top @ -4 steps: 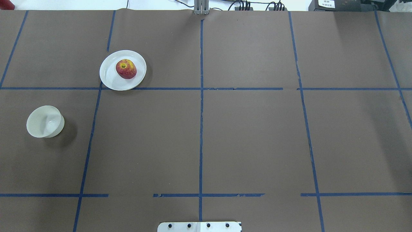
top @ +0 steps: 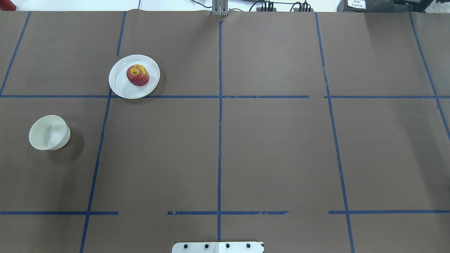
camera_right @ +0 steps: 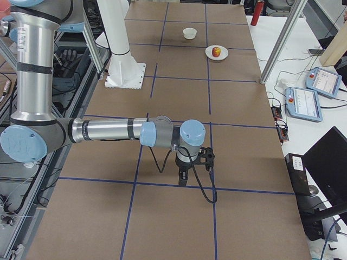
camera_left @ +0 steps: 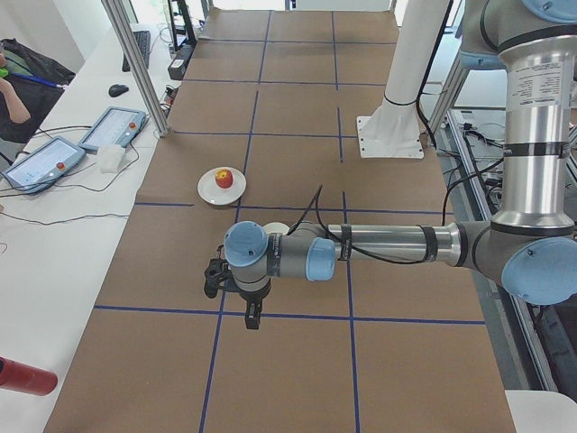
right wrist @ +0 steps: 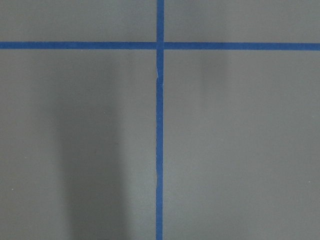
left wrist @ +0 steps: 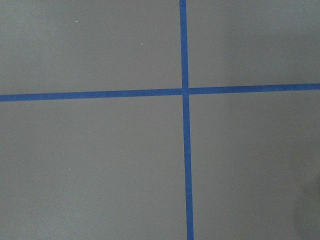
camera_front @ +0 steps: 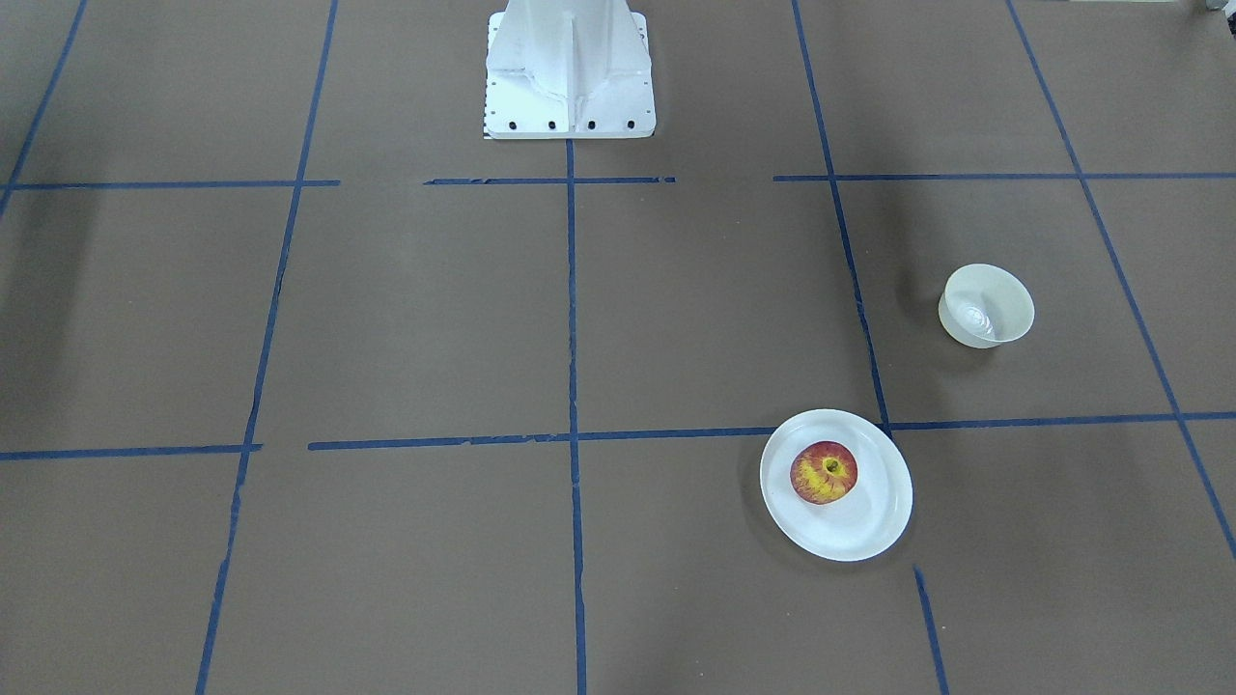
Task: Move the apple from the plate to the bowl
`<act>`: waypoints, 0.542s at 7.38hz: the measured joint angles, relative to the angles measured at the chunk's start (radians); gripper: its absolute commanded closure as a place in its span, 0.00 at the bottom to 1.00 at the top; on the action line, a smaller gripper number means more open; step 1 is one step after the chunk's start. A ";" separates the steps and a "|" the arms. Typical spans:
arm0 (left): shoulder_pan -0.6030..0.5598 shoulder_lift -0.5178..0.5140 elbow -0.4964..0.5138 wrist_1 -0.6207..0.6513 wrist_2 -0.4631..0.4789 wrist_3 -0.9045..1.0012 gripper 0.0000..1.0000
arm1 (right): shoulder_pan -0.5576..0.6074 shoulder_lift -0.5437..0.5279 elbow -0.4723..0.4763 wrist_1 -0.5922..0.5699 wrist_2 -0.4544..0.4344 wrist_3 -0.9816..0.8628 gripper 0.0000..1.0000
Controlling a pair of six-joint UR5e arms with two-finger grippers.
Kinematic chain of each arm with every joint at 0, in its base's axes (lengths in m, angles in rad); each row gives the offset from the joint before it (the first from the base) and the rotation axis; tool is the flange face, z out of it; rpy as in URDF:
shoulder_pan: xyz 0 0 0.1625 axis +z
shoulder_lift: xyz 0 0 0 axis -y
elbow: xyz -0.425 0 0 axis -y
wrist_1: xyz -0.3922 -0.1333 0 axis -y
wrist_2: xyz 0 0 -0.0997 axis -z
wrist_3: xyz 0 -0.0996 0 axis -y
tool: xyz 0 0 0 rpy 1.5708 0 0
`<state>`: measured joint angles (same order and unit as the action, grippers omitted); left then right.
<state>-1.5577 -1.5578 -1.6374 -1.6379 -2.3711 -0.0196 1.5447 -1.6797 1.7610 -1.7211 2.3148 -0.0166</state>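
Observation:
The red and yellow apple [top: 137,75] lies on the white plate [top: 121,86] at the far left of the table; it also shows in the front view [camera_front: 824,473] on the plate [camera_front: 864,521]. The white bowl [top: 47,133] stands empty, nearer and further left; in the front view the bowl [camera_front: 987,306] is right of centre. My left gripper [camera_left: 251,317] hangs above the table, past the bowl from the plate, seen only in the left side view; I cannot tell its state. My right gripper [camera_right: 182,177] hangs far from both dishes; I cannot tell its state.
The robot's white pedestal [camera_front: 568,68] stands at the table's middle edge. Blue tape lines [top: 219,105] grid the brown table. A side table with tablets [camera_left: 113,128] and an aluminium post [camera_left: 135,63] runs along the far side. A red can [camera_left: 27,377] lies there.

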 measured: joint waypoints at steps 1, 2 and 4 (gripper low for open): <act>0.009 -0.024 -0.020 0.002 0.001 -0.004 0.00 | 0.000 0.000 0.000 0.000 0.000 0.001 0.00; 0.048 -0.049 -0.062 0.007 0.005 -0.027 0.00 | 0.000 0.000 0.000 0.000 0.000 0.001 0.00; 0.194 -0.143 -0.111 0.016 0.013 -0.185 0.00 | 0.000 0.000 0.000 0.000 0.000 0.001 0.00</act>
<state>-1.3633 -1.7006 -1.7485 -1.6216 -2.3582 -0.2048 1.5447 -1.6797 1.7606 -1.7212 2.3148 -0.0160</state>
